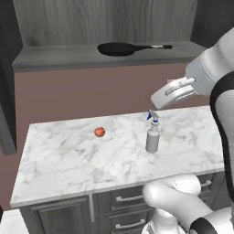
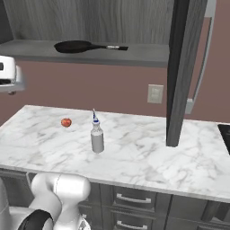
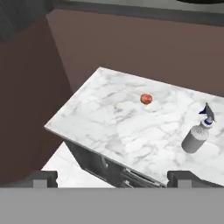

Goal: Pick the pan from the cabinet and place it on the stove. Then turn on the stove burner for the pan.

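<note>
The pan point(image 1: 119, 49), shallow, round and matt black with a long straight dark handle ending in a paler tip, lies flat on the open shelf of the cabinet point(image 1: 105, 57), a dark grey wood-grain box with a smooth grey shelf board; the pan sits near the middle of the shelf, toward its back, with the handle pointing along the shelf toward the robot's right. Below, a white marble counter point(image 1: 68, 164) with grey veining carries a small round red apple point(image 1: 99, 132) toward the back edge and, nearer the middle, a grey cylindrical spray bottle point(image 1: 152, 137) with a blue and white nozzle, standing upright and well apart from the apple. The gripper point(image 3: 112, 177) hangs above the counter, its two dark fingertips point(image 3: 41, 178) spread wide with nothing between them. The right base view adds the open cabinet door point(image 2: 182, 72) seen edge-on, its long silver bar handle point(image 2: 203, 58), a pale wall outlet point(image 2: 155, 94) on the plum-brown wall, and the black corner of the stove point(image 2: 225, 134) at the counter's right end. The left base view shows the drawer fronts point(image 1: 123, 205) with short horizontal handles.
</note>
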Available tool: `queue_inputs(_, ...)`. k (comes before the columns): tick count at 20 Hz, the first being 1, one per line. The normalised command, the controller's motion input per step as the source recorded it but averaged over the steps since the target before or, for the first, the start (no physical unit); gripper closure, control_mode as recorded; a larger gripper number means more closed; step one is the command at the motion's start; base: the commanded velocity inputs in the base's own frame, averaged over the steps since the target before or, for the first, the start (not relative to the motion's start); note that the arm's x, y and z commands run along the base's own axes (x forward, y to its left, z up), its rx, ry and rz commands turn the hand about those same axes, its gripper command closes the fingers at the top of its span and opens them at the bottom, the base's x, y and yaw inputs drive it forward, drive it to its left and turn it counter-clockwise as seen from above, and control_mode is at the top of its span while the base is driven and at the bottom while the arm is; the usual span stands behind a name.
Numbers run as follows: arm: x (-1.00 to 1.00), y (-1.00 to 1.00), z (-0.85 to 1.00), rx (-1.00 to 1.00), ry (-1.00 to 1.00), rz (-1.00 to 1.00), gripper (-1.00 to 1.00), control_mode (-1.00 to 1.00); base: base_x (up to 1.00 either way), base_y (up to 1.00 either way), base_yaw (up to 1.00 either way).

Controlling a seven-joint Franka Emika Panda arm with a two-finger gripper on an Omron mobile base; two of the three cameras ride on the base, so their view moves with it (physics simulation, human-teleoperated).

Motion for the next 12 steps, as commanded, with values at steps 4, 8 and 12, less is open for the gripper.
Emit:
queue_inputs(4,0.38,-0.11,0.12,-0.12,-0.17,-0.42,-1.0,-1.0,0.0,0.0,0.0)
queue_inputs(8,0.33,-0.21,0.17,-0.07,-0.11,-0.4,-1.0,-1.0,0.0,0.0,0.0)
queue_inputs(12,0.0,-0.46,0.01,0.0,-0.1,-0.14,-1.0,-1.0,0.0,0.0,0.0)
